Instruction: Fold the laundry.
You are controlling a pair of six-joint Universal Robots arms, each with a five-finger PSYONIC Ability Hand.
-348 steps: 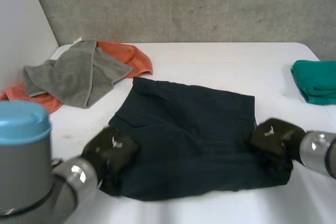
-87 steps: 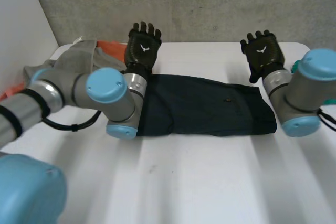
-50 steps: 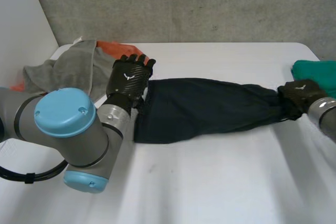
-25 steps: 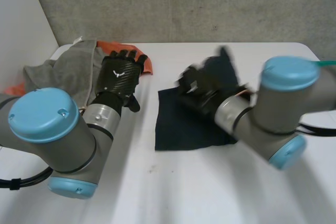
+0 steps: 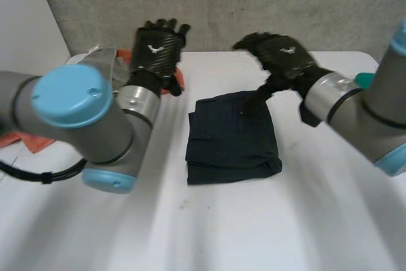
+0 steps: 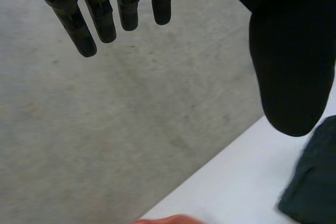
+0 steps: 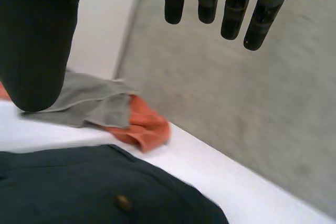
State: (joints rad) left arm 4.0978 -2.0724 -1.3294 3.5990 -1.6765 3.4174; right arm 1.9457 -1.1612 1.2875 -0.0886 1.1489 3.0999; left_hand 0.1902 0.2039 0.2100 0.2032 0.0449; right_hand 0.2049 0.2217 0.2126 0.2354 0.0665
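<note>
White surface [image 5: 222,233] carries the folded dark shorts [image 5: 231,141]; I see my left hand [image 5: 155,52] and right hand [image 5: 285,55] hovering above it, fingers straight and apart, holding nothing.

matt dk cloth garment [image 5: 231,134], smooth wht table [image 5: 254,233], rough concrete wall [image 5: 254,4]

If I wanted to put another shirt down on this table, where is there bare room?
The near strip of table in front of the folded dark garment is bare. The far left corner is crowded with the grey towel and orange towel.
</note>
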